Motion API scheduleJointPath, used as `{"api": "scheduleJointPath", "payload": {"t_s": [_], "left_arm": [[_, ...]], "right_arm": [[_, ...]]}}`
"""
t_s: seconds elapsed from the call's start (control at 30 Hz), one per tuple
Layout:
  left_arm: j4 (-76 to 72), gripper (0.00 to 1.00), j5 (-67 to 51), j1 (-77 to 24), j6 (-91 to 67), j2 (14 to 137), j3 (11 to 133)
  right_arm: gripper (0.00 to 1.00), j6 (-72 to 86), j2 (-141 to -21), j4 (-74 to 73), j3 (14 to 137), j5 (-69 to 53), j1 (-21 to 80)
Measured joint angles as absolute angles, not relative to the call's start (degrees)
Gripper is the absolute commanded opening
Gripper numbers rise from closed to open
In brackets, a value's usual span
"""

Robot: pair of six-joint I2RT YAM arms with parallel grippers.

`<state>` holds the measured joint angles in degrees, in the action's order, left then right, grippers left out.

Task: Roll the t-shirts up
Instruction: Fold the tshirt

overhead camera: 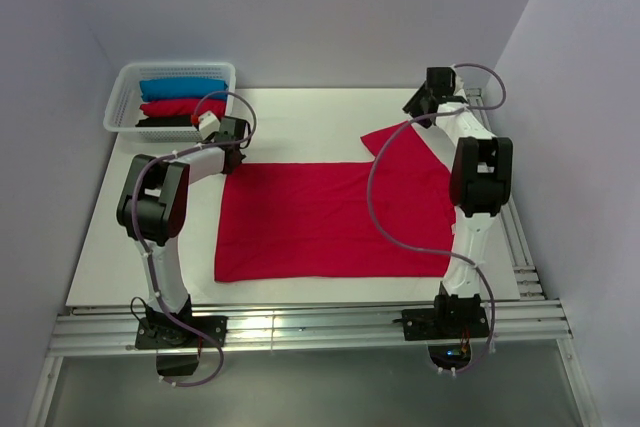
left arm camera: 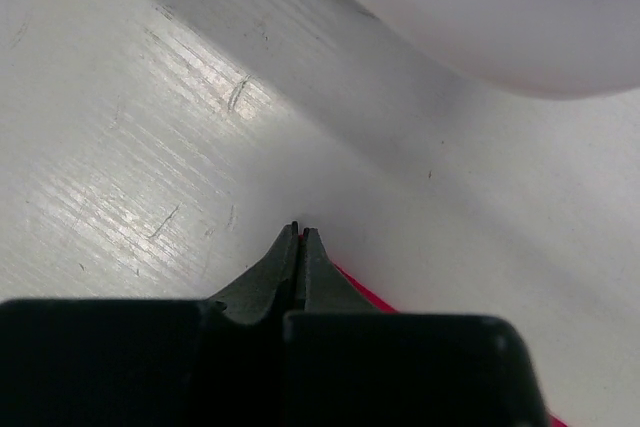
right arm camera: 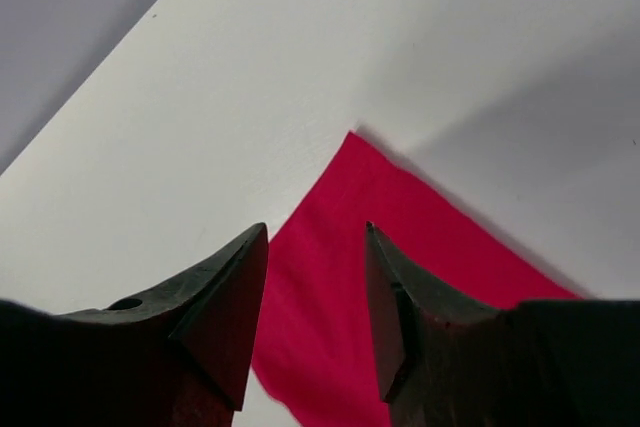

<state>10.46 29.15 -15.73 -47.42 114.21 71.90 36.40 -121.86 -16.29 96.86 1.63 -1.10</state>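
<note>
White bench between pale walls carries the crimson t-shirt, spread flat in the middle of the top view, with one sleeve pointing to the upper right. At its upper left corner the left claw is pressed closed, red cloth just beside the tips, and I cannot tell if it pinches any. Over the sleeve tip the right claw stands wide apart, holding nothing.
</note>
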Motion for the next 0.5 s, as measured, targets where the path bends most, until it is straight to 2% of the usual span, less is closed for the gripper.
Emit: {"api": "scheduleJointPath", "payload": {"t_s": [0.2,0.5], "left_arm": [[9.1,0.00,28.9,-15.7,-47.2,113.7,70.8],[8.4,0.00,28.5,-15.7,-47.2,113.4,70.2]], "right_arm": [[0.54,35.2,-133.8,-24.6,112.3,2.4,-1.1],[0.43,33.4,-138.8,-35.2,123.8,4.1,-1.0]]}}
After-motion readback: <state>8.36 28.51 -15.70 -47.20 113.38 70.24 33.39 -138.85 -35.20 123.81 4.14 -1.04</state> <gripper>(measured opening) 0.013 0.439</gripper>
